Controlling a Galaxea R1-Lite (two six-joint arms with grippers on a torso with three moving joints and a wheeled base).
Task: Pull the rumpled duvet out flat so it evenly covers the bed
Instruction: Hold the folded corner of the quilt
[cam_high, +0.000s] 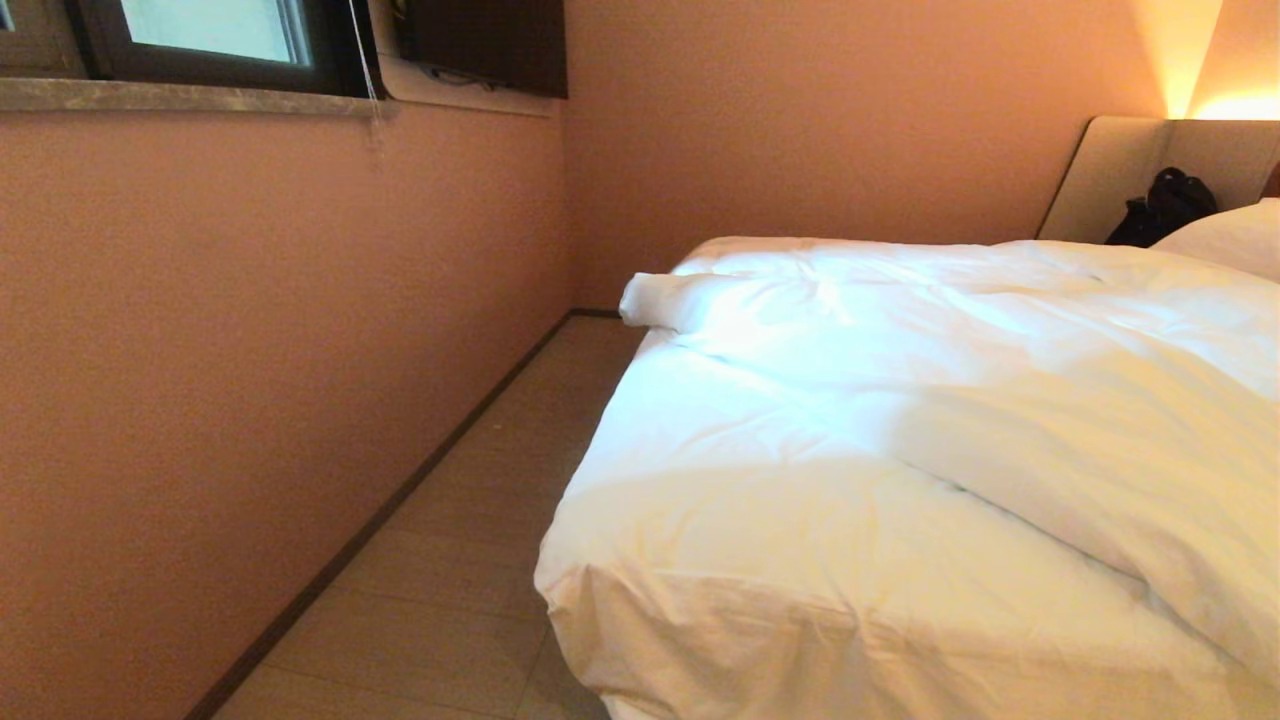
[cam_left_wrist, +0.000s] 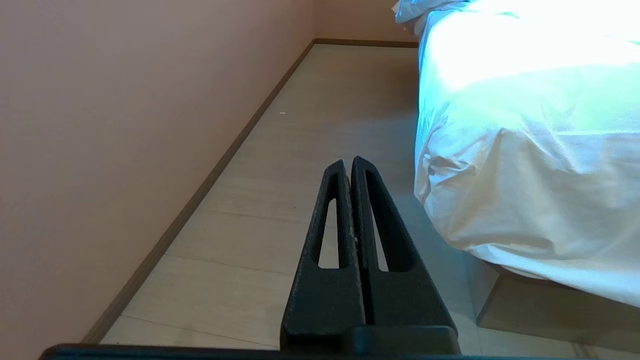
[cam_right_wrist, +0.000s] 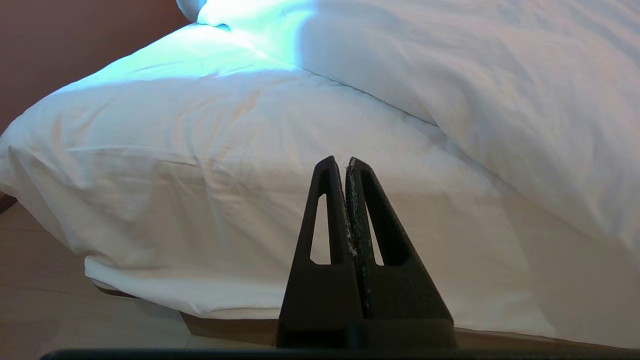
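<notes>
Pink walls (cam_high: 250, 350) close in beside the bed (cam_left_wrist: 525, 300). On it the duvet (cam_high: 1000, 400) lies bunched, running long toward the pillow (cam_high: 1235, 235). The right gripper (cam_right_wrist: 339, 161) points at it, pinched closed and empty. The left gripper (cam_left_wrist: 348, 162), closed too, points at the floor (cam_left_wrist: 300, 150).

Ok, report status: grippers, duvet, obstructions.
Left gripper shut, empty, over floor beside bed. Right gripper shut, empty, facing bed corner. Duvet rumpled, folded back. Nothing blocking.
</notes>
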